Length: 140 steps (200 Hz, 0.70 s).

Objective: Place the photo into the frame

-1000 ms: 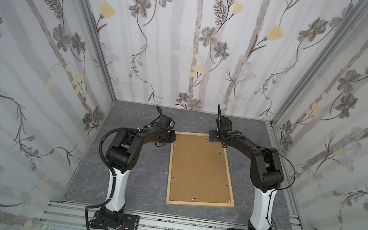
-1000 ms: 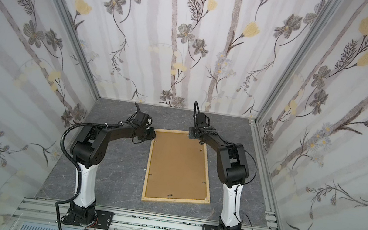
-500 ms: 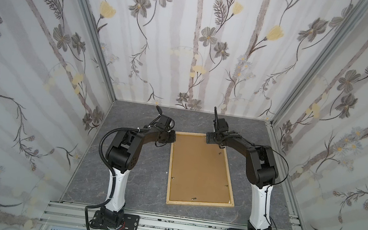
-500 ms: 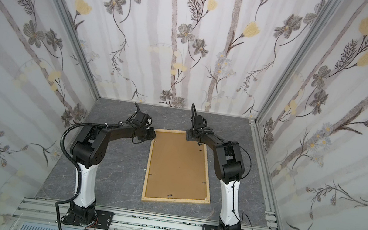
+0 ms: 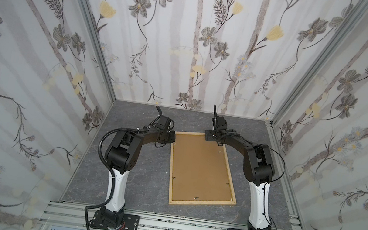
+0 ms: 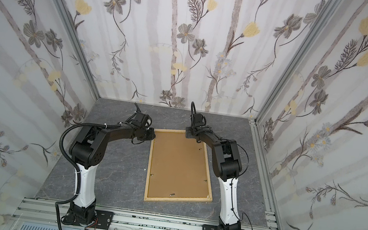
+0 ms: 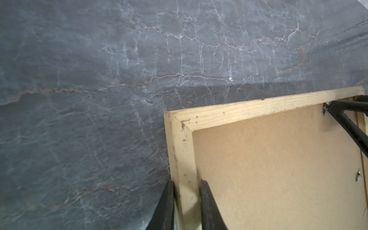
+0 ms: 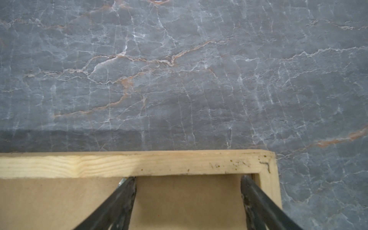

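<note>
Floral wallpaper (image 5: 201, 37) closes in a dark marbled table (image 5: 145, 171). About mid-table the frame (image 5: 202, 202) lies flat, back up, its long sides running from the near edge toward the far edge, with a brown backing (image 5: 200, 166) seated inside it.

The left gripper (image 7: 186, 182) is at the frame's far left corner, narrow and clamped across the left strip – one finger (image 7: 167, 203) against the outer face, the other (image 7: 207, 203) against the inner edge, over the backing.

The right gripper (image 8: 188, 177) stands wide at the far right corner – both tips are down on the backing just inside the far strip, holding nothing.
</note>
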Each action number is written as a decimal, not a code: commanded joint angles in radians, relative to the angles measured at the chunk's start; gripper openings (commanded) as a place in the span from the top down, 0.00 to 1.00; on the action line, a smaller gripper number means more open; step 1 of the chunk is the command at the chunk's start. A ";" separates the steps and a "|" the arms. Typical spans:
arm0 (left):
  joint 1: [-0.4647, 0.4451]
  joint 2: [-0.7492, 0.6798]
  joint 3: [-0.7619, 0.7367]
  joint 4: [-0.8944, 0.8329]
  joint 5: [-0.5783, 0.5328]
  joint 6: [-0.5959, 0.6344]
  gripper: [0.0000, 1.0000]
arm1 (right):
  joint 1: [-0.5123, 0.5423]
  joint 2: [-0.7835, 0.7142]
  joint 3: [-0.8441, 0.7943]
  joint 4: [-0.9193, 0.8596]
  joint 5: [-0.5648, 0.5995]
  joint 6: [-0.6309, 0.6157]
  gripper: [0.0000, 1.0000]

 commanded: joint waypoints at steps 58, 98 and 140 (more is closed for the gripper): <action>0.001 -0.007 -0.011 -0.111 -0.001 0.044 0.83 | -0.009 -0.003 0.007 -0.053 0.037 -0.017 0.17; 0.001 -0.002 -0.013 -0.111 0.002 0.048 0.84 | -0.011 0.025 0.054 -0.076 0.011 -0.028 0.17; -0.003 0.005 -0.007 -0.110 0.011 0.053 0.84 | 0.004 0.039 0.058 -0.067 -0.052 -0.038 0.17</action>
